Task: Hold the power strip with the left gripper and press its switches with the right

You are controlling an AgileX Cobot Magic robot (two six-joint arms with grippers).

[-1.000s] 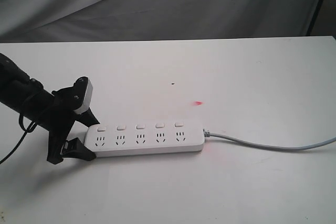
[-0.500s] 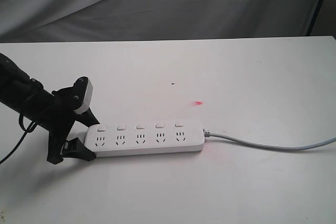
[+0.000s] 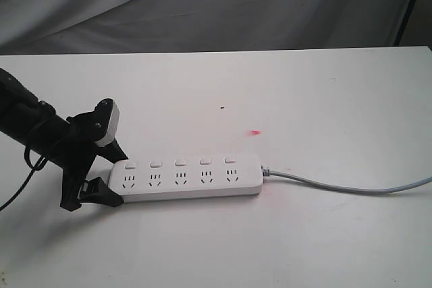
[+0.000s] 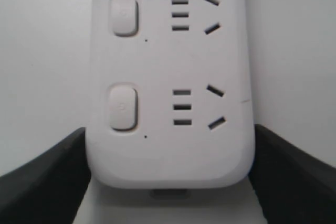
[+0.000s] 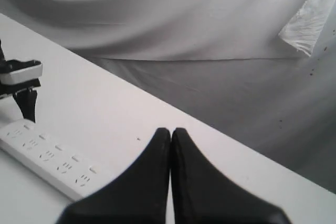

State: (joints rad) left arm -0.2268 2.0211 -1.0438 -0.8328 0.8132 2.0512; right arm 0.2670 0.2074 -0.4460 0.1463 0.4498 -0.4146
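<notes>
Astride power strip [image 3: 185, 179] end: left gripper [image 3: 113, 175] fingers [image 4: 42, 187], one each long side. Flat on counter [image 3: 304, 99], rest stretching away from them. Pressed together, empty, well apart: right gripper [image 5: 171, 135] fingers.

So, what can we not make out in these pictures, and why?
Exterior view: right pincer outside the frame; cable cut off by the right edge.
Left wrist view: the top edge cuts off the power strip; only two switches show.
Right wrist view: the shut right pincer hides the strip's cable end; the switches are too small to read.
</notes>
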